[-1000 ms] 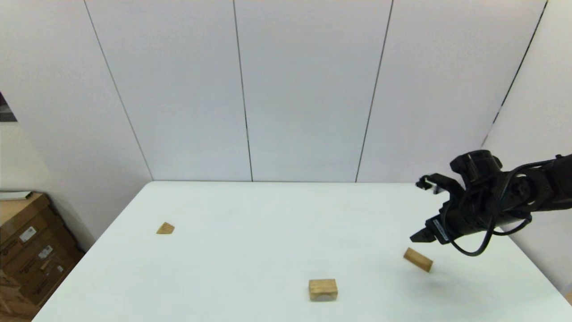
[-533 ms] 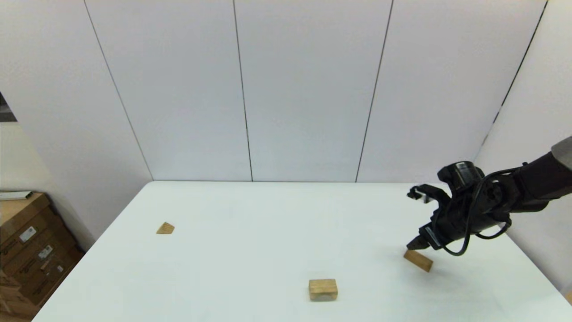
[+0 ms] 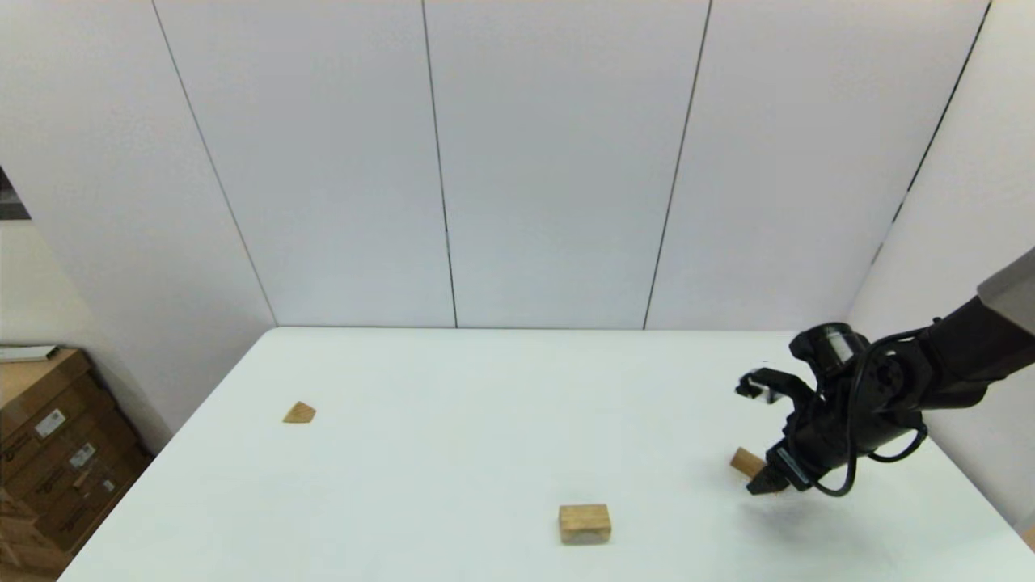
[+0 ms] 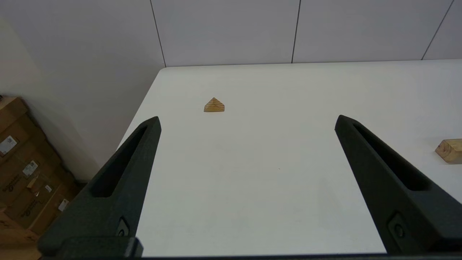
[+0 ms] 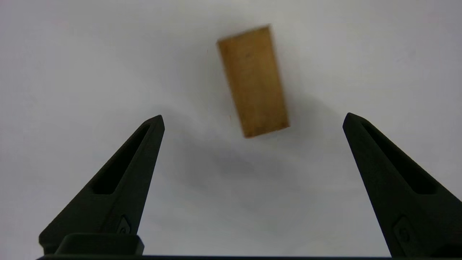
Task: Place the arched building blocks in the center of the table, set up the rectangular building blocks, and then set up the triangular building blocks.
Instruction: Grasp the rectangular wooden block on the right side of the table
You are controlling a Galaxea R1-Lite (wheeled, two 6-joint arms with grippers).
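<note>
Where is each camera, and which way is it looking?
Head view: on the robot's head, looking down at the table; the right arm and right gripper show.
Left wrist view: behind the open left gripper, facing the triangular block.
Right wrist view: behind the open right gripper, looking down on the rectangular block.
Shared: head and right wrist views both show the rectangular block.

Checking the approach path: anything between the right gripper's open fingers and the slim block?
Nothing: right wrist view shows only bare table between right gripper and slim block.

Tan blocks (image 3: 584, 522); white table (image 3: 453, 453); black end effector (image 3: 758, 436).
</note>
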